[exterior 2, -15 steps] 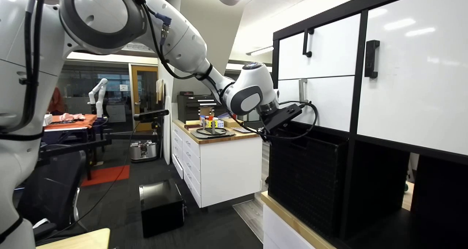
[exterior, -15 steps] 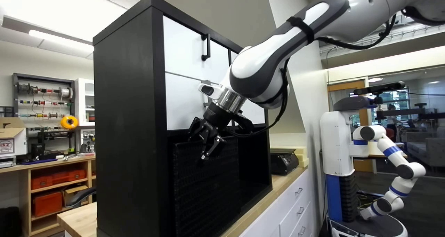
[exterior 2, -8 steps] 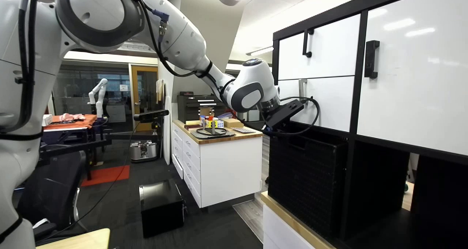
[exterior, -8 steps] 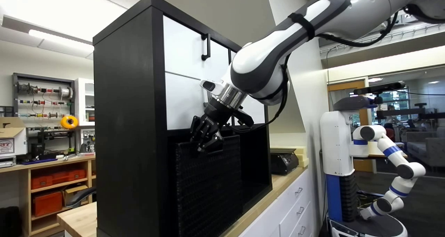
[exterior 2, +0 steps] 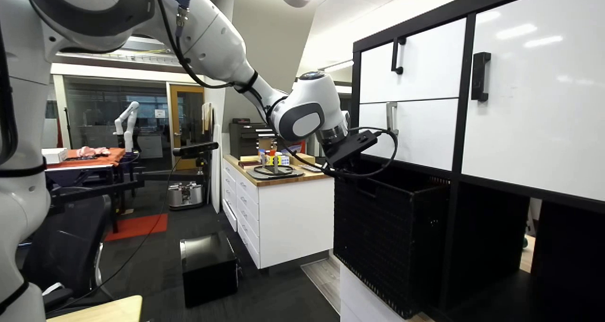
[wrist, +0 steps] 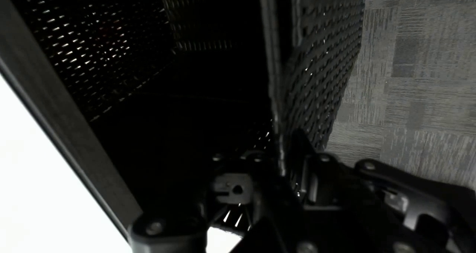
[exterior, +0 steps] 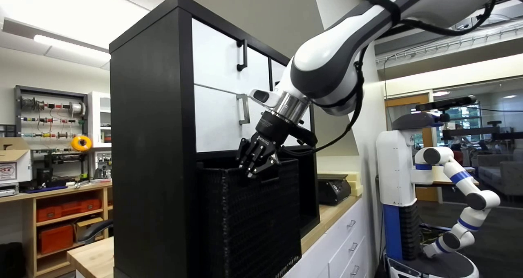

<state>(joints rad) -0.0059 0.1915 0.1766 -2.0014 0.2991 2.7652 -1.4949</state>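
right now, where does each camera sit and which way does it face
In an exterior view: off one end of the black cabinet, looking along its front; arm and claw show.
In an exterior view: close beside the arm, angled at the white panel; arm shows, claw mostly hidden.
Wrist view: at the arm's end, looking down into the basket; claw shows.
Both exterior views share black cabinet, basket and arm.

Both exterior views share the cabinet point(exterior: 145, 139) from opposite ends; the wrist view looks closely into the basket point(wrist: 323, 56).
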